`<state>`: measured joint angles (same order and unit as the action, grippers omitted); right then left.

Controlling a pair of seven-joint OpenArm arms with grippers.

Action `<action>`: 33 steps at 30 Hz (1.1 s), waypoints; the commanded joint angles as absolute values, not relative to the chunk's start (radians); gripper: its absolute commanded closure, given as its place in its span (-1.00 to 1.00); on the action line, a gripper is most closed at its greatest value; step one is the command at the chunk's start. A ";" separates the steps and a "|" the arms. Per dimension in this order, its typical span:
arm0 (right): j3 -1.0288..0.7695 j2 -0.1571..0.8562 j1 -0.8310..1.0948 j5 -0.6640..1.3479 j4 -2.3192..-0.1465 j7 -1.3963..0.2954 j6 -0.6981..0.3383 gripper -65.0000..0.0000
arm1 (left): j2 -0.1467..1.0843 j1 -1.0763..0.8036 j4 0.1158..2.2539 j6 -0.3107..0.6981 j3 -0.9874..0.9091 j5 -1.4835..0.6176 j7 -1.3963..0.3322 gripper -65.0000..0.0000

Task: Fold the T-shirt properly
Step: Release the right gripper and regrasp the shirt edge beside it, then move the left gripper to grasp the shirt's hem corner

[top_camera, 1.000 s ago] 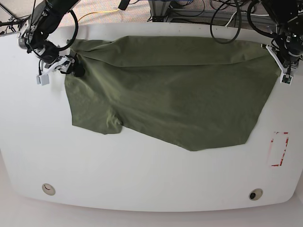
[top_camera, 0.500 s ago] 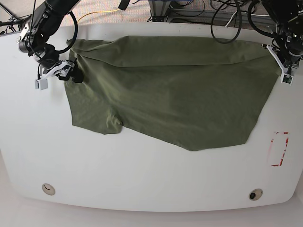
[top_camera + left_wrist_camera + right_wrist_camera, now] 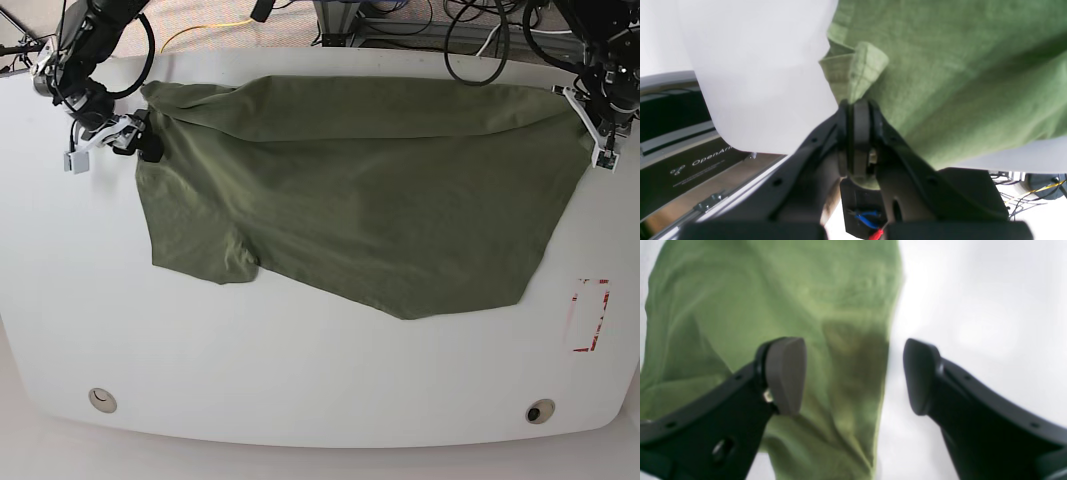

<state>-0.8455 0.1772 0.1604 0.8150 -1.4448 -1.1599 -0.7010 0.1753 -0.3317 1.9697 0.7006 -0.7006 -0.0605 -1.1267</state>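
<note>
Lying spread on white table, T-shirt olive, wrinkled, far edge folded over, not yet squared. Since a second ago, shirt's far corner on base view's left stayed about where it was as right gripper shifted slightly; cloth there no flatter, folding not started. Right gripper jaws spread, straddling shirt edge. Left gripper jaws pressed together, pinching hem fold. Right wrist view blurred; left gripper's fingertips partly hidden in base view.
</note>
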 commanded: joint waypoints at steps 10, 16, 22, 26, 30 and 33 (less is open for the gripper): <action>-0.748 0.153 0.145 0.777 -1.400 -1.129 -0.698 -0.34 | 0.191 -0.326 1.986 0.698 -0.708 -0.059 -1.115 1.00; -0.746 0.130 0.120 0.774 -1.392 -1.127 -0.698 0.18 | 0.191 -0.329 1.988 0.698 -0.708 -0.059 -1.115 1.00; -0.745 0.136 0.102 0.774 -1.395 -1.127 -0.698 1.00 | 0.191 -0.329 1.988 0.698 -0.705 -0.064 -1.119 0.75; -0.745 0.159 0.097 0.774 -1.397 -1.127 -0.698 1.00 | 0.191 -0.326 1.986 0.698 -0.700 -0.064 -1.121 0.09; -0.745 0.159 0.096 0.774 -1.397 -1.127 -0.698 1.00 | 0.191 -0.323 1.986 0.698 -0.697 -0.065 -1.121 -0.57; -0.745 0.159 0.093 0.774 -1.397 -1.127 -0.698 1.00 | 0.191 -0.314 1.986 0.698 -0.699 -0.082 -1.121 -0.58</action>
